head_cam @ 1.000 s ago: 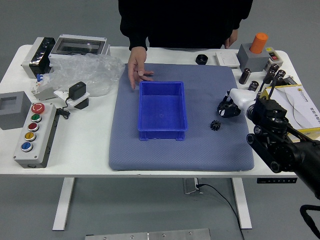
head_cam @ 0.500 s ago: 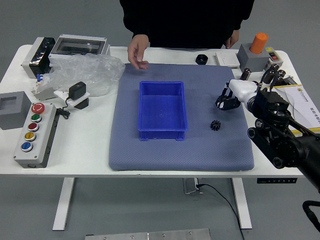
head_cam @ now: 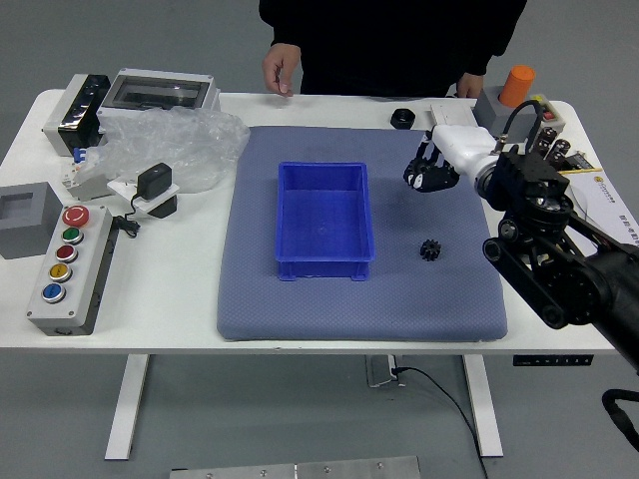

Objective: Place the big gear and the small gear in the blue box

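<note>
Head view.

Item, blue box (head_cam: 323,225): one, open-topped, upright on the blue-grey mat (head_cam: 270,311) that covers the middle of the surface (head_cam: 165,299). We find both gears outside it.

Item, small gear (head_cam: 430,249): one, black, toothed, lying flat on the mat to the right of the box. We judge it light, stiff and hardly fragile; its low profile would make it awkward to pick up. Best hold, we think: a pinch across opposite teeth, which should give grip, though a one-sided push might make it skid.

Item, hex nut (head_cam: 402,119): one, black, as we take it, beside the mat's far edge. Likely rigid and somewhat heavier; we would grasp it by the outer rim, from above.

Item, right hand (head_cam: 439,172): black fingers, white back, poised over the mat between the small gear and the hex nut. Fingers loosely bent and parted, a moderate opening; we see the big gear held, and no contact with small gear or box. We expect the small gear to be the next target, wanting a narrower spread and a low approach.

Item, person's hand (head_cam: 282,68): at the far edge, left of picture, holding nothing we can see. The person's other hand (head_cam: 469,84): at the same edge, farther right.
</note>
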Robot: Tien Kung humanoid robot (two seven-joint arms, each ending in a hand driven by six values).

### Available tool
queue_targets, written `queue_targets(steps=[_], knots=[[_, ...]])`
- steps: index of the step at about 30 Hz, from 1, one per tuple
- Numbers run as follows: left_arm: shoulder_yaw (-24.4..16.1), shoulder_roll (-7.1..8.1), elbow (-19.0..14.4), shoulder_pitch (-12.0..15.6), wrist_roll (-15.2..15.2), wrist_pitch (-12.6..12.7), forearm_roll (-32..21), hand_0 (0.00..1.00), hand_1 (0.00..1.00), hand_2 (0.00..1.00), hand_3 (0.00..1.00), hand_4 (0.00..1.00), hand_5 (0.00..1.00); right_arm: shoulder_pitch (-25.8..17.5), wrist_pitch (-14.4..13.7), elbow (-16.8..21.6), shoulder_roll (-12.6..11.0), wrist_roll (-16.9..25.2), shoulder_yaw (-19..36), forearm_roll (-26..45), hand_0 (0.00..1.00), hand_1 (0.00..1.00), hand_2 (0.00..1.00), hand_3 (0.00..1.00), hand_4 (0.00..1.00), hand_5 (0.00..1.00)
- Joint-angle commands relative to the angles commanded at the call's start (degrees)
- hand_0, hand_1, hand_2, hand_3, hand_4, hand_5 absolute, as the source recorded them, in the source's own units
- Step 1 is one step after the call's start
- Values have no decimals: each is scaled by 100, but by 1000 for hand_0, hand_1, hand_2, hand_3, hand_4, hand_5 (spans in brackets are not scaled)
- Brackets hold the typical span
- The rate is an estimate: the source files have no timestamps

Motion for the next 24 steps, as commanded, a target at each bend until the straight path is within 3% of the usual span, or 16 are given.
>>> queue_targets(steps=[9, 18, 19, 24], knots=[[-19, 18, 0, 28, 2, 2, 29, 849, 822, 834, 868, 750, 311, 130, 107, 611, 442, -139, -288, 10, 675, 479, 478, 596, 695, 125], [-42, -6, 0, 21, 8, -2, 75, 849, 822, 834, 869, 749, 312, -8, -2, 426, 1009, -46, -628, 142, 676, 481, 480, 602, 698, 117], [-39, -8, 0, 22, 12, -3, 74, 849, 822, 834, 868, 750, 311, -33, 17, 388, 1042, -37, -648, 171, 623, 513, 545, 681, 705, 423], [-22, -16, 0, 30, 23, -3, 62, 849, 822, 834, 868, 750, 311, -92, 218, 217, 1155, -40, -686, 324, 623, 513, 545, 681, 705, 423]])
